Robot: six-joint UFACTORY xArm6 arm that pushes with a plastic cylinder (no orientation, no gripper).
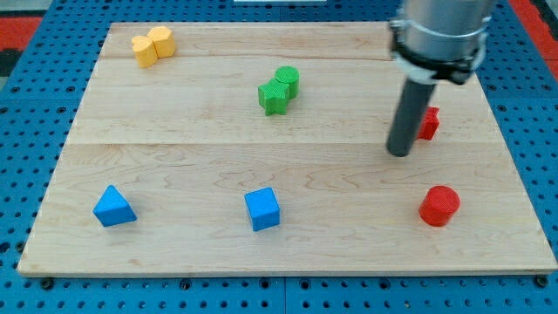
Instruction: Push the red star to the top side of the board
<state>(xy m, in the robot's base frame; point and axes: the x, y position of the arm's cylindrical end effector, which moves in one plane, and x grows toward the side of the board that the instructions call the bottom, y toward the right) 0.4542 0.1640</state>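
The red star (429, 123) lies on the wooden board (174, 148) at the view's right, a little above the middle; the rod hides its left part. My tip (399, 153) rests on the board just left of and slightly below the red star, close to it or touching it. A red cylinder (438, 206) stands below the star, nearer the view's bottom.
Two yellow blocks (153, 45) sit together at the top left. Two green blocks (279, 89), a cylinder and a star, sit together at the top middle. A blue triangle (113, 207) is at the bottom left and a blue cube (262, 209) at the bottom middle.
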